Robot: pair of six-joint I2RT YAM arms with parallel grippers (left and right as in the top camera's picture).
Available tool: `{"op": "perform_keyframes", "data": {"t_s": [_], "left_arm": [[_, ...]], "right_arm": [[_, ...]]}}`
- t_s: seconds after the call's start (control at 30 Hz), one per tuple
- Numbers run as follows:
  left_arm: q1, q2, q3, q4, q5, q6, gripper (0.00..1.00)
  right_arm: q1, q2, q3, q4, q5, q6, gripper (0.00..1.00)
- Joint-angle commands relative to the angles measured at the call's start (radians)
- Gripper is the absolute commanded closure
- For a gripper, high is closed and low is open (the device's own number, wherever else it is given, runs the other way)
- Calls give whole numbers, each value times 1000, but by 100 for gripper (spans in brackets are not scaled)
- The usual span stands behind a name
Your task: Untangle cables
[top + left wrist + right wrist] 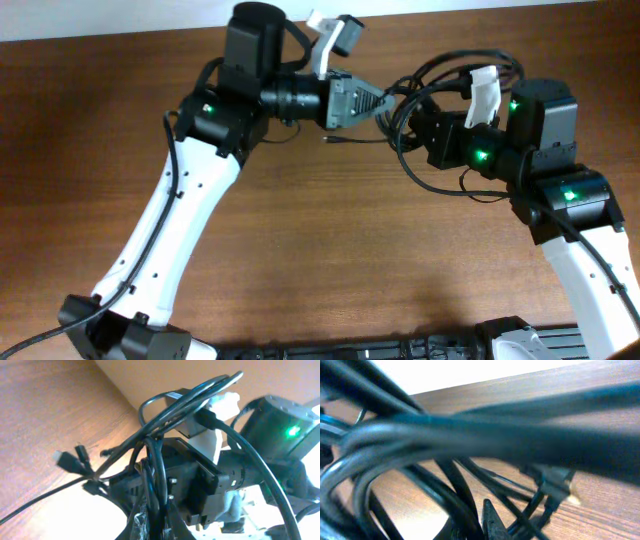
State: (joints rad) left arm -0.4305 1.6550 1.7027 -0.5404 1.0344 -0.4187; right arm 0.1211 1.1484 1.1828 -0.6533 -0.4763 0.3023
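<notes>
The cables [436, 72] are a tangle of thin black loops held in the air between both arms at the back of the wooden table [330, 250]. My left gripper [384, 106] reaches right and is shut on several strands, seen running between its jaws [155, 517]. Loose plugs [67, 460] dangle below it. My right gripper [418, 126] faces left, close against the left one, and is shut on the cables. In the right wrist view thick blurred cable loops [485, 435] fill the frame around one finger tip [488, 516]. A plug [555, 481] hangs to its right.
One cable loop [432, 186] hangs down left of the right arm. A small plug end [337, 139] sticks out under the left gripper. The table's back edge [120, 38] is close behind the arms.
</notes>
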Motion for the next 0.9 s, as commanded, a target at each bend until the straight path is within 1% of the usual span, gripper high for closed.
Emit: {"op": "perform_keyframes", "data": {"t_s": [0.0,0.13,0.23,0.27,0.33,0.37,0.4,0.47,0.5,0.57,0.6,0.7,0.73,0.8,0.87], "left_arm": [[132,-56,34,70,42,-121,100],[187,-56,34,114,38,-253,100],[207,-56,34,121,5,-351,94],[211,-56,34,120,-7,-381,83],[212,-56,34,120,-6,-379,70],[211,-56,34,120,-5,-361,63],[206,-56,34,116,-1,-318,50],[193,-56,34,104,10,-229,39],[186,-56,34,88,9,-198,35],[171,-56,34,39,3,-122,31],[167,-56,34,8,-16,-107,31],[153,-56,34,-152,-163,-99,28],[145,-56,34,-190,-193,-80,28],[126,-56,34,-222,-213,-54,28],[89,-56,34,-242,-257,-54,27]], "right_arm": [[-43,21,-34,-62,208,-19,96],[-43,21,-34,-66,208,-19,96],[-43,21,-34,-66,208,-19,96],[-43,21,-34,-66,207,-19,96],[-43,21,-34,-66,207,-18,96],[-43,21,-34,-66,207,-18,96],[-43,21,-34,-65,207,-18,96],[-43,21,-34,-65,204,-18,96],[-43,21,-34,-63,195,-18,96],[-43,21,-34,-50,172,-14,96],[-43,21,-34,-39,151,-14,96],[-43,21,-34,40,45,-14,96],[-43,21,-34,66,26,-14,96],[-43,21,-34,91,11,-13,96],[-43,21,-34,103,11,-13,96]]}}
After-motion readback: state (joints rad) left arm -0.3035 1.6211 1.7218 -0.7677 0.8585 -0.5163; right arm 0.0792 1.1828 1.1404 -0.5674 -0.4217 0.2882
